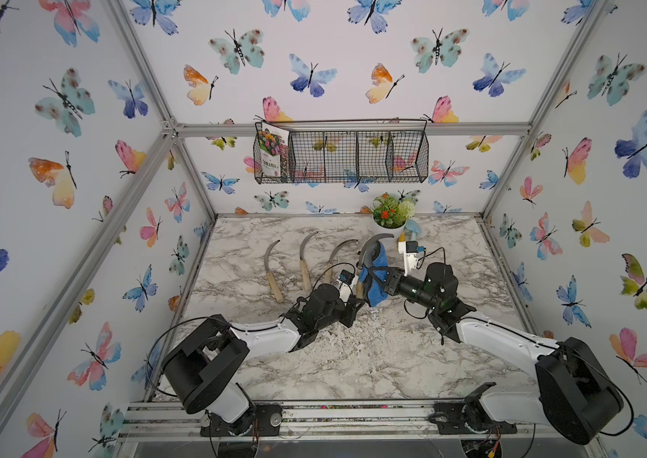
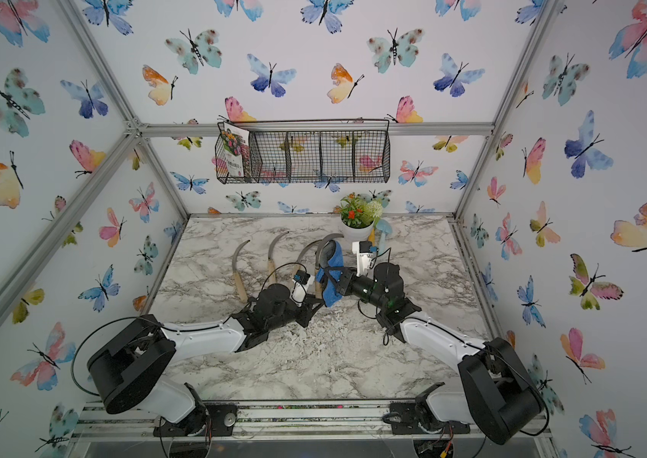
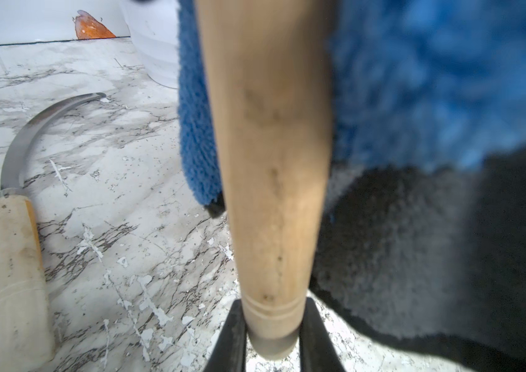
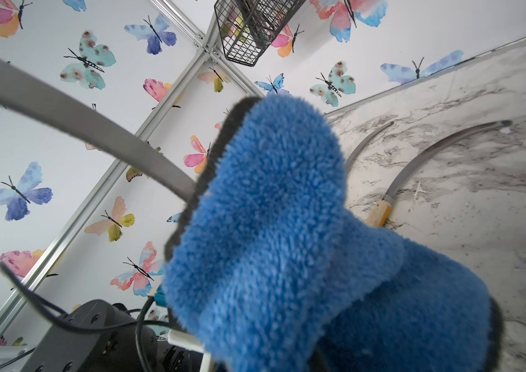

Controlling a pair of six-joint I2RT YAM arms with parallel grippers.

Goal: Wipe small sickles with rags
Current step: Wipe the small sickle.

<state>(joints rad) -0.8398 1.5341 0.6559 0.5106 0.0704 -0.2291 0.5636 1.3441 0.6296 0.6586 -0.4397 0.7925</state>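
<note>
At the left of the marble table [image 1: 393, 357], three small sickles are seen lying flat, clear of both arms: the first sickle [image 1: 272, 273], the second sickle [image 1: 305, 261] and the third sickle [image 1: 339, 253], blades pointing toward the far wall. Just right of them, the fourth sickle [image 3: 271, 161] is held off the table by the left gripper [image 3: 273, 325], whose jaws are clamped tight on the butt end of the pale wooden handle, so that the curved blade stands up and arcs over. The rag [image 4: 271, 225] is folded against that blade near its root. It is pinched by the right gripper [image 1: 383, 282], which is closed on the cloth, though its tips are buried in the pile. Further right, a flower pot [image 1: 387, 228] and a light-blue trowel [image 1: 413, 229] are left alone.

The sickle is judged stiff, fairly light and blade-heavy. The handle is the safe hold, since the thin edge is probably sharp and smooth metal may slip. The rag is judged soft and thick, so it is best wrapped round the blade's flats and drawn along them.
</note>
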